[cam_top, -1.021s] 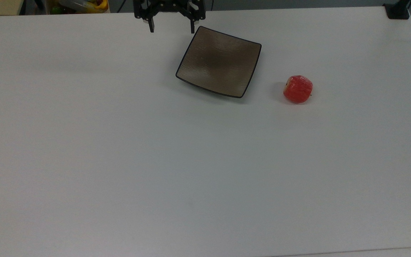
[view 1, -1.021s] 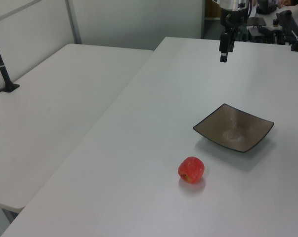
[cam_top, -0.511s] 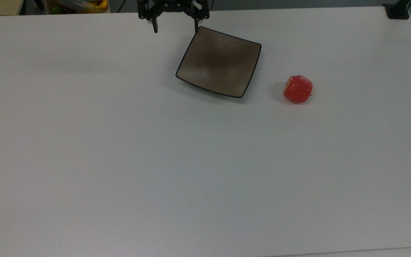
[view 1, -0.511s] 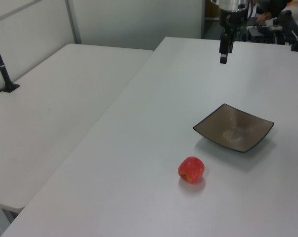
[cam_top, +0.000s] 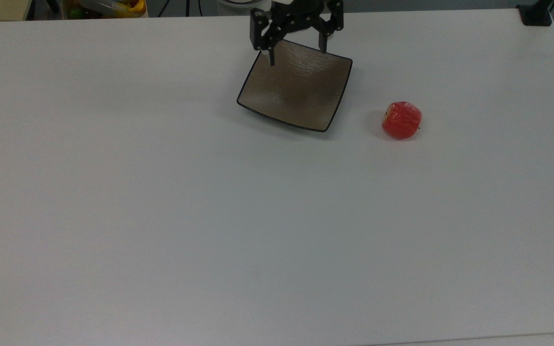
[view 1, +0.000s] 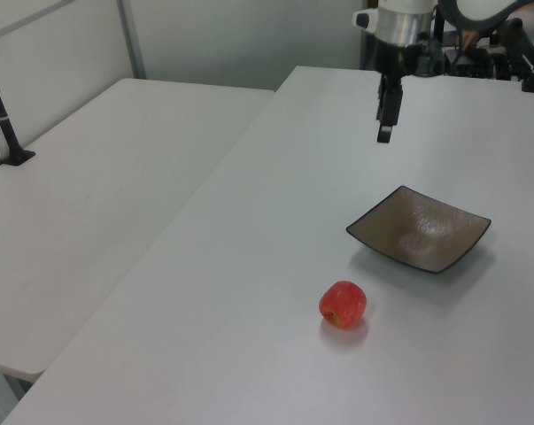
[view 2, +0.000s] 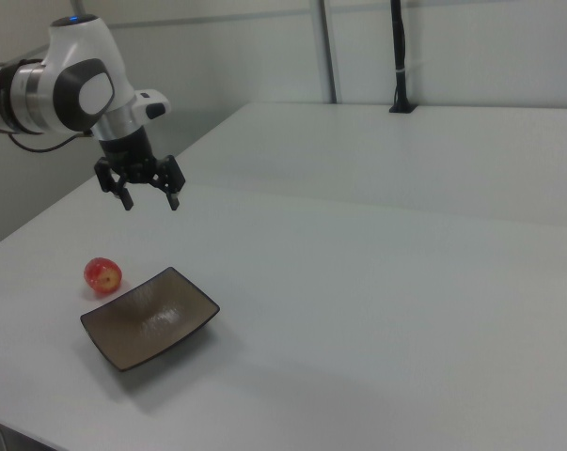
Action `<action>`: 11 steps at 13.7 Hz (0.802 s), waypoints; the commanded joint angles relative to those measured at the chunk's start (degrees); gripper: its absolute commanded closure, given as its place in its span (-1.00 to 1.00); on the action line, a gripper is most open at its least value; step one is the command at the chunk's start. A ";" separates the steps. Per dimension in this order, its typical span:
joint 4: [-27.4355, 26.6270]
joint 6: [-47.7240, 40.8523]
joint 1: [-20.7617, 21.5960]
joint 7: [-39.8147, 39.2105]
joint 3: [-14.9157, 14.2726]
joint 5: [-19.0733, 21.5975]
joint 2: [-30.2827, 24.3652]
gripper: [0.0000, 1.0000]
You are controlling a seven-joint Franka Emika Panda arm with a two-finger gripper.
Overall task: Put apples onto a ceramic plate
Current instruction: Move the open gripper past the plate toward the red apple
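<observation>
Hovering at the top view's upper centre over the ceramic plate [cam_top: 296, 89], the gripper [cam_top: 297, 55] has its jaws spread wide and empty. The apple [cam_top: 401, 120] sits on the table [cam_top: 161, 216], right of the plate; a careless off-centre pinch could roll it away.

- I see a red apple [cam_top: 401, 120] with a yellowish patch.
- My plate [cam_top: 296, 91] is glossy brown-grey, black-rimmed.
- The gripper [cam_top: 297, 51] is black; the table [cam_top: 161, 192] is white.
</observation>
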 commanded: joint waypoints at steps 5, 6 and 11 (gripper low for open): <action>4.16 1.23 -0.02 -23.23 7.82 -2.20 5.30 -1.00; 5.38 1.23 0.15 -23.24 9.23 -4.57 6.44 -1.00; 6.88 1.84 4.98 -25.16 10.12 -13.63 11.72 -1.00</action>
